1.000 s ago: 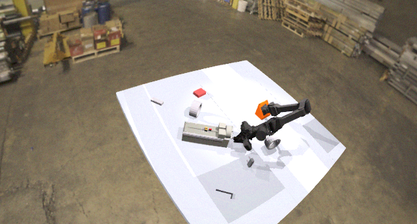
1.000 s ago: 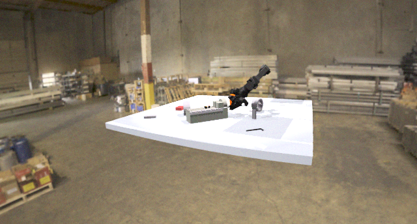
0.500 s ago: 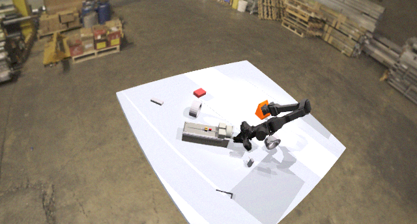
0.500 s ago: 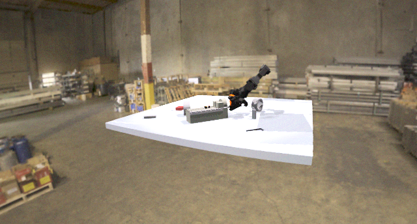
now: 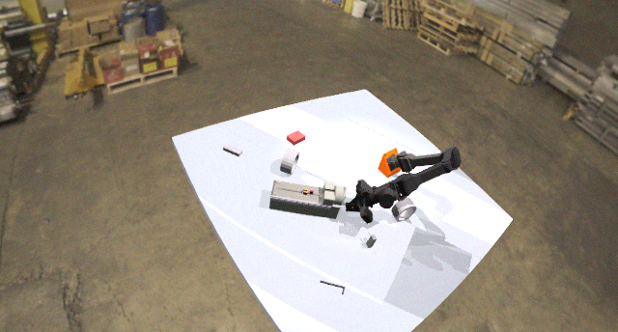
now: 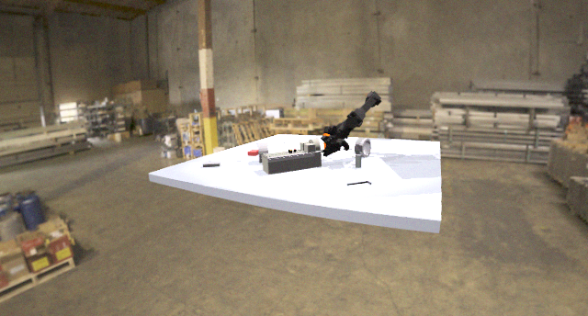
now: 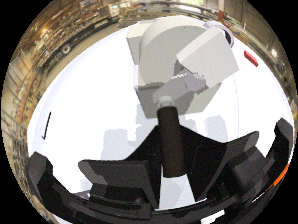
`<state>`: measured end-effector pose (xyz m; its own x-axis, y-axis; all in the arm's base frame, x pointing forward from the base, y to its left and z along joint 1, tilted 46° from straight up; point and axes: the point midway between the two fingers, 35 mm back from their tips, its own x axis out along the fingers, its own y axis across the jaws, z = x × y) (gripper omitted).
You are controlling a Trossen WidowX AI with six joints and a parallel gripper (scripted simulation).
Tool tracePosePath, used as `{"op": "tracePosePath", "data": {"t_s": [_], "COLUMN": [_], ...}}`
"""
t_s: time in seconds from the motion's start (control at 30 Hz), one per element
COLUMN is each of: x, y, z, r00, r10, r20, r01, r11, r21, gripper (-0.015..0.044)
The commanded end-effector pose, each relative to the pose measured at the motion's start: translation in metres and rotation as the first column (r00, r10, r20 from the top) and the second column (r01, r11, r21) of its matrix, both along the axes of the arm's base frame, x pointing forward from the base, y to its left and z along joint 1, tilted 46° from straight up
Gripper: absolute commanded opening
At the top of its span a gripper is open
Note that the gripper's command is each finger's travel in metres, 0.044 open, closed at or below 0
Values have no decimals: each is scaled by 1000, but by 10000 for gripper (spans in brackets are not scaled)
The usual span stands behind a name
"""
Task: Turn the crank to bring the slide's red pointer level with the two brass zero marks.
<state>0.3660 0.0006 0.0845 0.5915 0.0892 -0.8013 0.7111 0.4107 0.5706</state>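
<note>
Black hand (image 7: 172,163) around crank handle (image 7: 170,137)

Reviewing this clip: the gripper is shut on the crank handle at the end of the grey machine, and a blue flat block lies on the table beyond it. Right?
One detail is wrong: the flat block is red, not blue, as the top view shows. The rest holds: the gripper is shut on the crank handle at the end of the grey machine, clearest in the wrist view.
</note>
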Motion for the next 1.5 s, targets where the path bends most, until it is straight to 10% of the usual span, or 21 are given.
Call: {"op": "tracePosePath", "data": {"t_s": [0.0,1.47], "x": [-4,-7], "y": [1,1], "z": [-8,-12], "r00": [1000,1000], "r10": [2,2], "r20": [-22,-22], "r01": [-2,-2], "r11": [1000,1000], "r21": [4,4], "gripper": [0,0]}}
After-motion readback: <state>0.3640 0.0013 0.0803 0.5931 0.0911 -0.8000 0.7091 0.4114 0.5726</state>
